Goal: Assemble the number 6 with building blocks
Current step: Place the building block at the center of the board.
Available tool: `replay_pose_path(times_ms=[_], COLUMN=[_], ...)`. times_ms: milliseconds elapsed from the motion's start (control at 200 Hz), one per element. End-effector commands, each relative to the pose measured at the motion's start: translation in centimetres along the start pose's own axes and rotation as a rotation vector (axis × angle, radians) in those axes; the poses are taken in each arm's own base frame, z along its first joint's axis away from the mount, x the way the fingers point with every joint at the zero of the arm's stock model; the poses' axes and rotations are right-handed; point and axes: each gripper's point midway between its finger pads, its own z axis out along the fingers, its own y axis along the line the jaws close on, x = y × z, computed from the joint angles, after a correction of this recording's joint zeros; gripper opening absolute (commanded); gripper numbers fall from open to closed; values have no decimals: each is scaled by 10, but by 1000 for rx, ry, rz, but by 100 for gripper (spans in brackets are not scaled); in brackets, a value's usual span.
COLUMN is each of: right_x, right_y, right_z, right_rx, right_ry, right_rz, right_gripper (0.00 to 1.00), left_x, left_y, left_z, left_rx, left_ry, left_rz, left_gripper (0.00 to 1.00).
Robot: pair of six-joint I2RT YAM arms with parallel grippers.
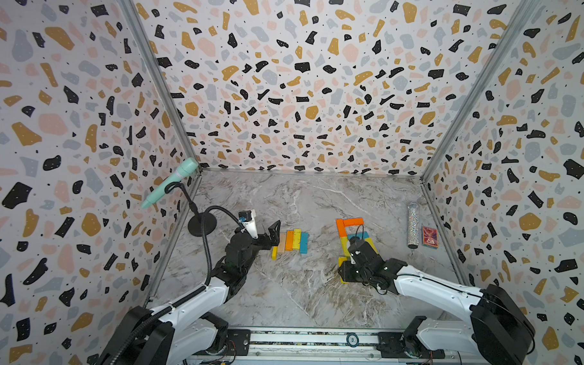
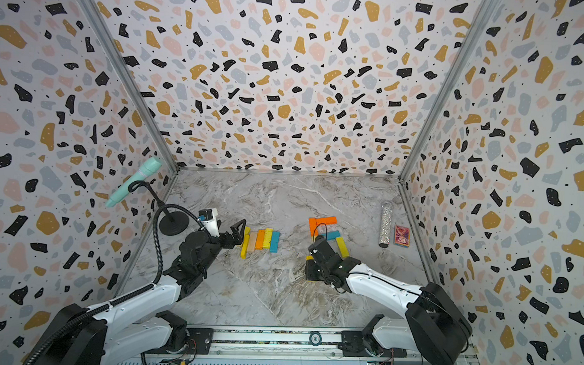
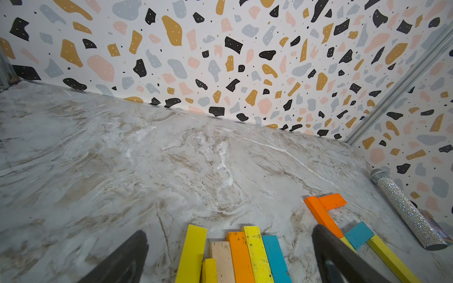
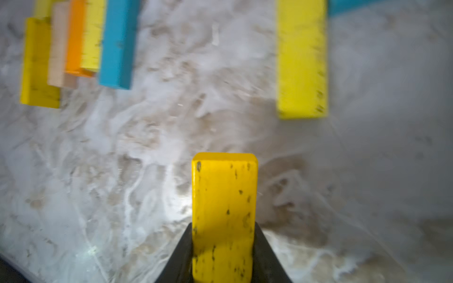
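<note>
Firmly, right jaws clamp a flat, scuffed yellow plank [image 4: 224, 215]; left jaws gape empty.

Everything is lit brightly and evenly with only soft shadows, the top views are bowed at their edges by wide-angle distortion, and the right wrist view is blurred, a pale glare being thrown on the table [image 4: 171, 208].
</note>
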Motion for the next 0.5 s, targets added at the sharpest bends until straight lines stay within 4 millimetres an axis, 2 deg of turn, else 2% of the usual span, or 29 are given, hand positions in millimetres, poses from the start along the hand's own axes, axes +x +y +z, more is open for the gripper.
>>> replay_pose_path(times_ms=[0, 105, 290, 496], right_x=[-3, -6, -1, -2], right_y=[-8, -31, -56, -71], right_z=[-7, -10, -7, -11], right_rx=[-26, 34, 17, 57], right_ry=[-10, -16, -14, -18], right_rz=[106, 141, 220, 243], right_gripper=[26, 29, 30, 34], left_x=[-26, -25, -23, -13], left_y=[-15, -16, -18, -15], left_z=[3, 4, 7, 13], left_rx=[64, 66, 73, 63], left_ry=[-71, -63, -51, -23], left_rz=[2, 5, 4, 21], left_gripper=[99, 99, 100, 100])
